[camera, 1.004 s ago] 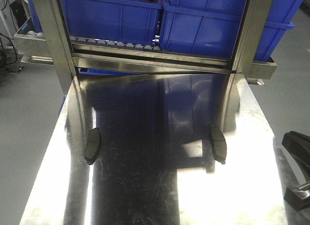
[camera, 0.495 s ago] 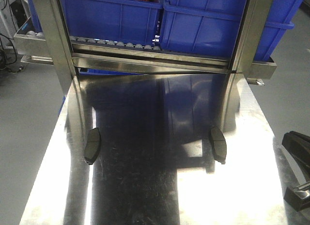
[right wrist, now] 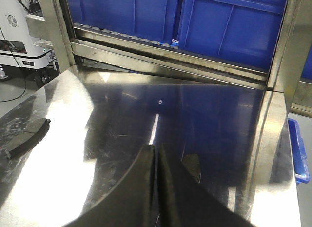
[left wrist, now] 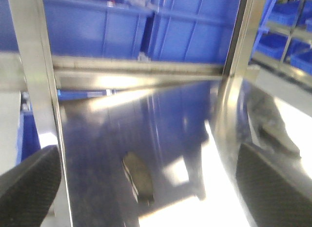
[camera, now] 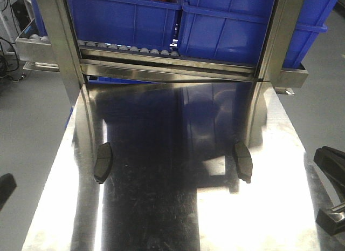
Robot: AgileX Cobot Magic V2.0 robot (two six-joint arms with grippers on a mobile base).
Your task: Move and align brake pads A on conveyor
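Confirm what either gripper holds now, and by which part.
Nothing is held. The left gripper is open and empty; the right gripper is shut on nothing. Both visible brake pads lie on the steel table.

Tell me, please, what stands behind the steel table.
Two blue bins sit on a roller rack between steel posts. What the bins hold is mostly hidden by their walls.

- left gripper [left wrist: 146, 151]: two black fingers [left wrist: 29, 185], faces covered in a fine dotted grip texture, tips rounded.
- right gripper [right wrist: 157, 151]: black fingers [right wrist: 134, 190], smooth and matte, tapered to narrow tips.
- right arm [camera: 330, 163]: black, blocky, with one grey strip.
- left arm [camera: 5, 189]: only a black sliver showed.
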